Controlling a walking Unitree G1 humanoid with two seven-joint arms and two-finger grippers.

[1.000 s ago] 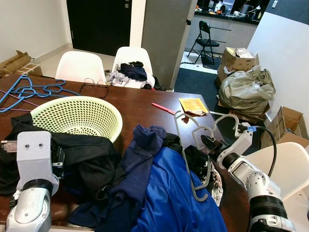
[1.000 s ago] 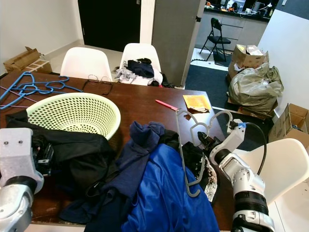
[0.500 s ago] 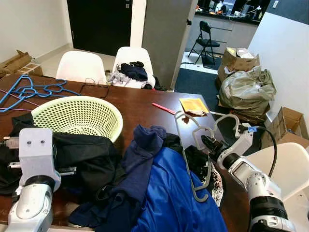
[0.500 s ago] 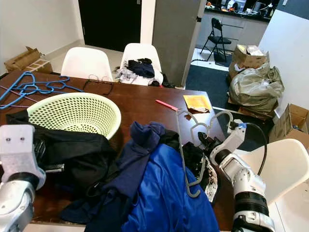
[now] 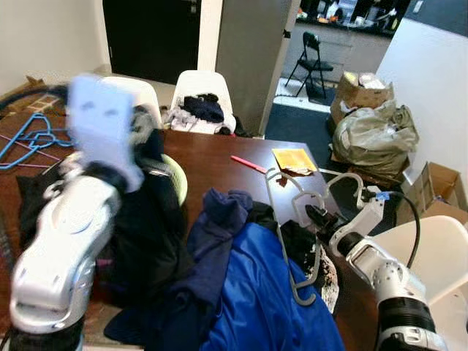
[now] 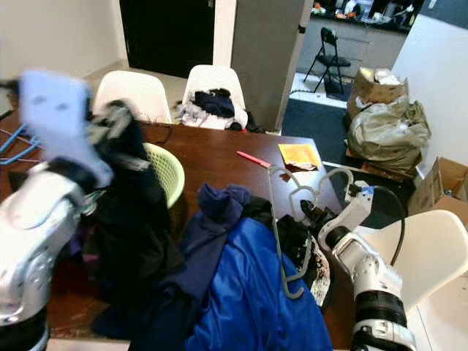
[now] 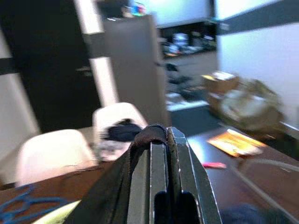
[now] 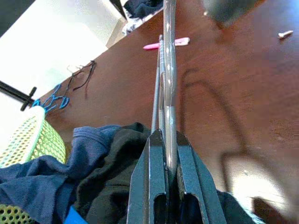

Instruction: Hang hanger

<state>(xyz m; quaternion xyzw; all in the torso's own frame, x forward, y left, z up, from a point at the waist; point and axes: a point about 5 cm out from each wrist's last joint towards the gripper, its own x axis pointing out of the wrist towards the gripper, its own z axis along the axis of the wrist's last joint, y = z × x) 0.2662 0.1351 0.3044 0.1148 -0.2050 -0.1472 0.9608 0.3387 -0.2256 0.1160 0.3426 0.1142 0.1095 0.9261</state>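
My right gripper [image 5: 316, 217] is shut on a grey wire hanger [image 5: 287, 241] at the right side of the brown table [image 5: 219, 161]. The hanger stands tilted over the clothes pile, and its thin bar [image 8: 167, 70] runs straight out from between my closed fingers [image 8: 154, 186]. My left arm is raised high over the table's left part, blurred by motion. My left gripper [image 7: 160, 136] is shut on a black garment [image 5: 150, 227], which hangs down from it and covers much of the basket. A fold of the black cloth [image 7: 140, 140] wraps the fingertips.
A blue jacket [image 5: 256, 292] and a navy garment [image 5: 219, 212] lie heaped at the table's front. The yellow-green basket [image 5: 178, 186] peeks out behind the black cloth. Blue hangers [image 5: 29, 135] lie far left. A pink pen [image 5: 247, 164], a yellow paper [image 5: 292, 158] and white chairs [image 5: 201, 84] stand beyond.
My left arm has swung up fast from the table's near left, lifting the black garment off the pile. The right gripper and the grey hanger have stayed in place.
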